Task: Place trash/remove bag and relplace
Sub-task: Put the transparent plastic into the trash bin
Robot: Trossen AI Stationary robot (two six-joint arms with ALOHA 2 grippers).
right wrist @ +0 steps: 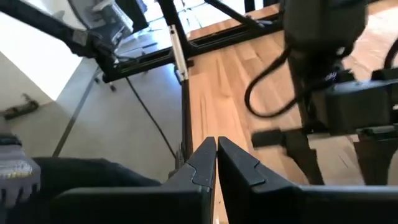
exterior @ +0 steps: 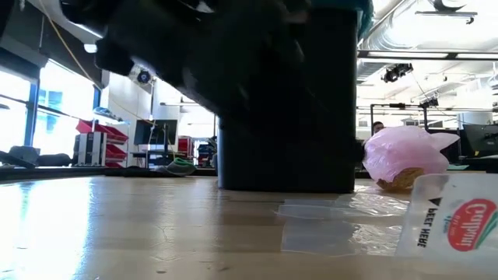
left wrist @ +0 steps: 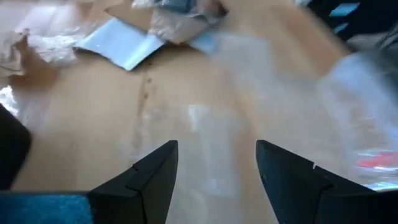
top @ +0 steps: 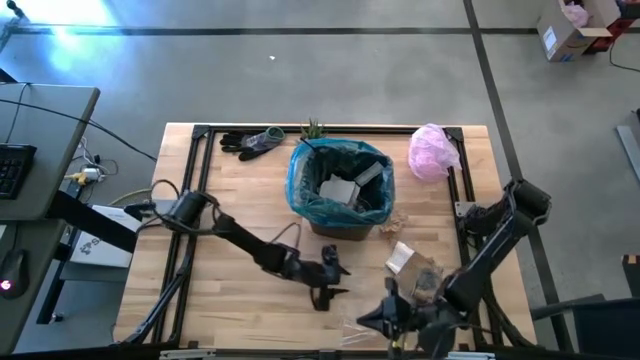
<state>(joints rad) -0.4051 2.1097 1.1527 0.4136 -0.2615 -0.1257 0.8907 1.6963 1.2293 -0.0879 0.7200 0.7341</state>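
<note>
left gripper (top: 335, 281): my left arm reaches across the desk (top: 230, 210) toward the front middle; jaws half open, nothing between them, hanging over bare wood in front of the bin.
gloves (top: 252, 142): dark pair at the back edge, left of the bin.
plant (top: 313, 129): small green one, just behind the bin's rim.
bag (top: 340, 185): teal liner sits in the bin at back centre, mouth up, rim folded over the edge; grey and white scraps inside.
bag axis: upright, no sideways lean I can see from above; in the low view the bin is only a dark block, with my arm blurred in front of it.
clear wrappers (left wrist: 205, 134): flat on the desk under my left jaws; edges hard to trace against the wood.
trash cluster (top: 412, 266): white scrap and brownish crumpled bits lie right of my left gripper, front right of the bin.
printed wrapper (exterior: 451, 225): red-and-white label, cut off at the frame edge in the low view.
pink bag (top: 432, 152): back right, just beside the bin, lumpy.
right gripper (top: 365, 321): at the front edge, pointing left; jaws pressed together, nothing in them.
hidden: the front-edge scraps near my right arm are too small to tell apart.
</note>
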